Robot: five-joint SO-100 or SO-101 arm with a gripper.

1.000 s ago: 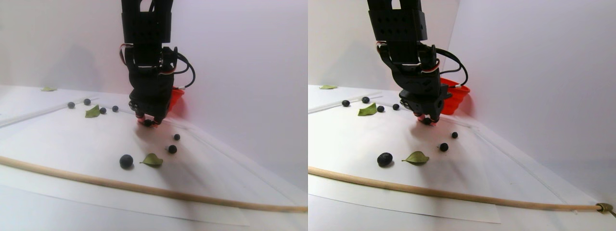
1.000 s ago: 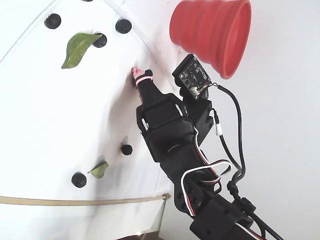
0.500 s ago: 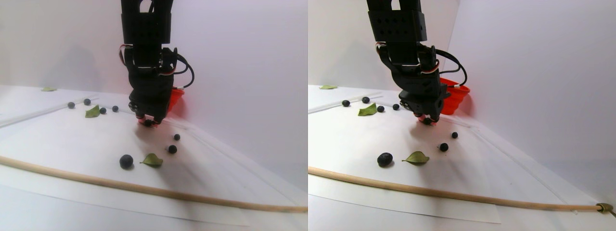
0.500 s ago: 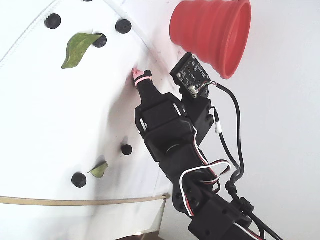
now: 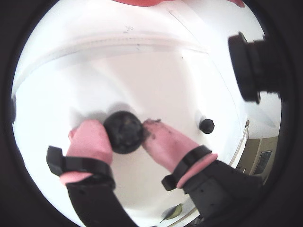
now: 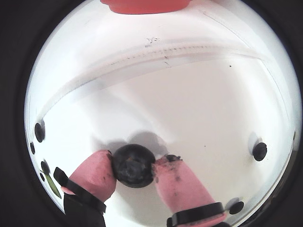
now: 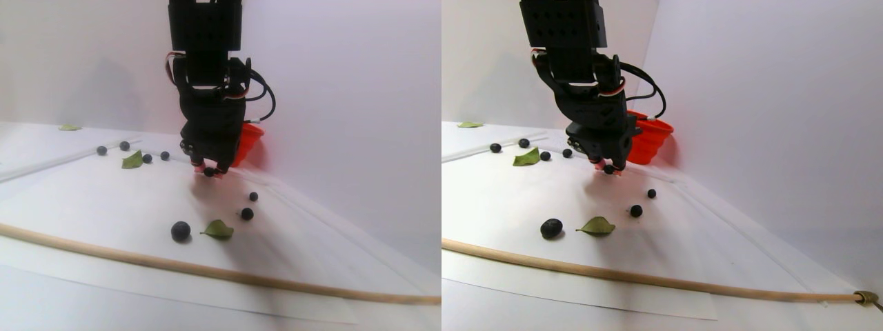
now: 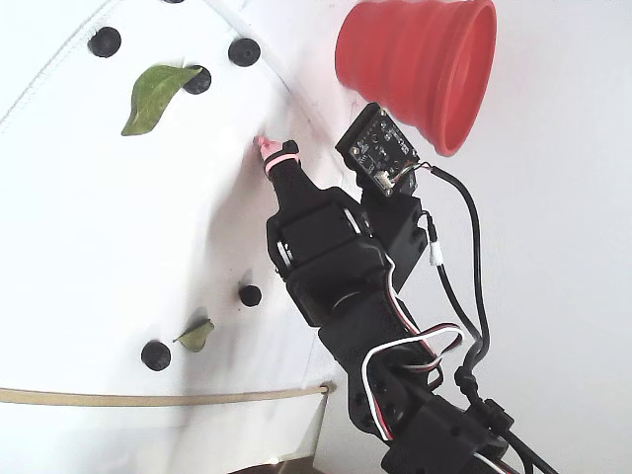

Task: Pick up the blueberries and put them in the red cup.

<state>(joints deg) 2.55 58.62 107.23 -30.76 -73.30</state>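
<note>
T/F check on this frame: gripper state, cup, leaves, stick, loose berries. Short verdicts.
1. The gripper is shut on a blueberry. True.
2. The red cup lies crushed flat on the table. False: it keeps its stepped, tapered shape.
3. A green leaf lies beside a loose berry. True.
4. The gripper's fingertips are bare black metal. False: they are covered in pink.
5. A wooden stick runs along the front of the white sheet. True.

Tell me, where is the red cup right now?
In the fixed view the red cup stands at the top right, just beyond the hand pinching a blueberry.
</note>
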